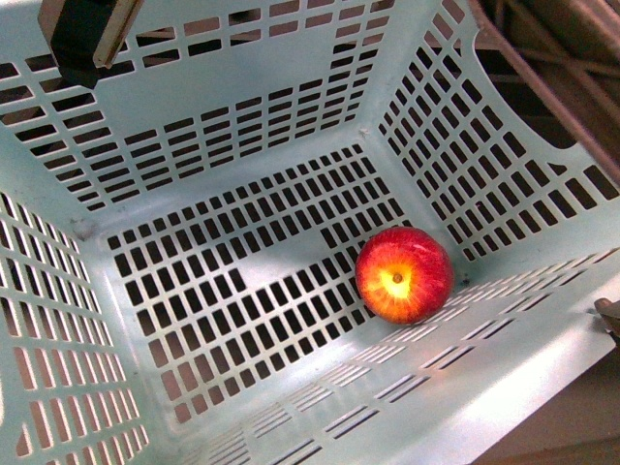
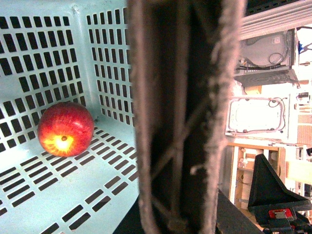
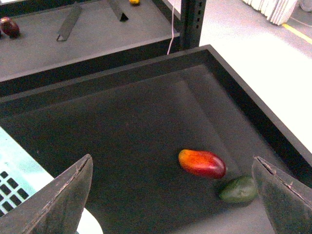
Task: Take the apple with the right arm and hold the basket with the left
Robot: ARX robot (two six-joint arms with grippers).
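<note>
Apple (image 1: 404, 275) at four o'clock on basket (image 1: 291, 126) floor, beside the wall. Right tool (image 3: 171, 161) spread wide, empty, above dark tray (image 3: 136, 117). Left tool (image 1: 79, 39) cut off at eleven o'clock, grip unreadable behind handle (image 2: 180, 117).

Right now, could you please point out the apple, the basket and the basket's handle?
apple (image 1: 404, 275): front view, its blushed top.
basket (image 1: 523, 378): front view, bare stretch of wall.
handle (image 2: 144, 97): left wrist view, one fuzzy edge band.
</note>
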